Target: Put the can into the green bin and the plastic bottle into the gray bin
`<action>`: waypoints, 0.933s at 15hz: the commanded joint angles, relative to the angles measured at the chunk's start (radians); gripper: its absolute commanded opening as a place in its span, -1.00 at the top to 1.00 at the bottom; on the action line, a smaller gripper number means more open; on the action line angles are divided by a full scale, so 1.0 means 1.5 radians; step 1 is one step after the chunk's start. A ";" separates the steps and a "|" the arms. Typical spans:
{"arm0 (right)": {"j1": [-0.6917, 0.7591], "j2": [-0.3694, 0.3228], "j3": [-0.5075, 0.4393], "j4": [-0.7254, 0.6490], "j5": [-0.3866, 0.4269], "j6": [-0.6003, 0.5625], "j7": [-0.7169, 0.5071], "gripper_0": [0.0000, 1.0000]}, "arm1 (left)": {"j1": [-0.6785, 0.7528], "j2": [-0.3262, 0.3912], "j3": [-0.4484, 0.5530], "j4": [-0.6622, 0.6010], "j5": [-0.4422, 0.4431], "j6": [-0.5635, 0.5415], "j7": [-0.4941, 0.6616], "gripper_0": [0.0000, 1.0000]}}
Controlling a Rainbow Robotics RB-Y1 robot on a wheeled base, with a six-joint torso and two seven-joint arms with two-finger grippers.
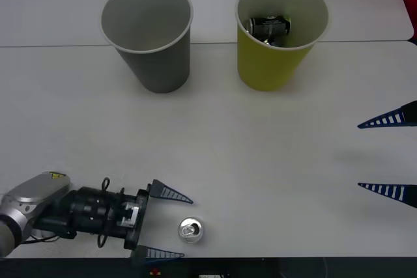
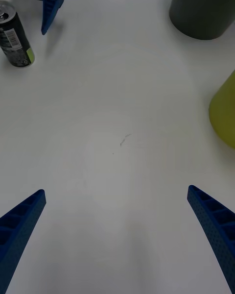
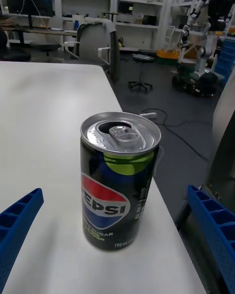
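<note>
Can (image 1: 190,230) upright near table edge, just ahead of left gripper (image 1: 167,224), fingers apart, not touching.

Upright black can (image 1: 191,230) at the near table edge, well apart from both bins.

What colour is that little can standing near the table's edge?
The can is black with a red, white and blue Pepsi logo and a silver top, clearest in the left wrist view.

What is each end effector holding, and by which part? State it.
Nothing is held. The left end effector is open beside the small dark silver-topped can, not touching it; the right end effector is open over bare table.
</note>
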 commanded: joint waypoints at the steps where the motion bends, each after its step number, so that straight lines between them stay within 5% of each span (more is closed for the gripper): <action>1: 0.000 0.000 0.000 0.000 0.000 0.000 0.000 -1.00 | -0.009 -0.023 -0.022 0.000 0.000 0.048 -0.003 -1.00; 9: 0.000 0.000 0.000 0.000 0.000 0.000 0.000 -1.00 | -0.018 -0.049 -0.044 0.001 0.001 0.089 -0.002 -1.00; 11: 0.000 0.000 0.000 0.000 0.000 0.000 0.000 -1.00 | -0.018 -0.045 -0.044 0.001 0.001 0.089 -0.002 0.58; 12: 0.000 0.000 0.000 0.000 0.000 0.000 0.000 -1.00 | -0.017 -0.044 -0.044 0.000 0.000 0.090 -0.001 1.00; 14: 0.000 0.000 0.000 0.000 0.000 0.000 0.000 -1.00 | -0.017 -0.043 -0.044 0.001 0.000 0.090 -0.003 1.00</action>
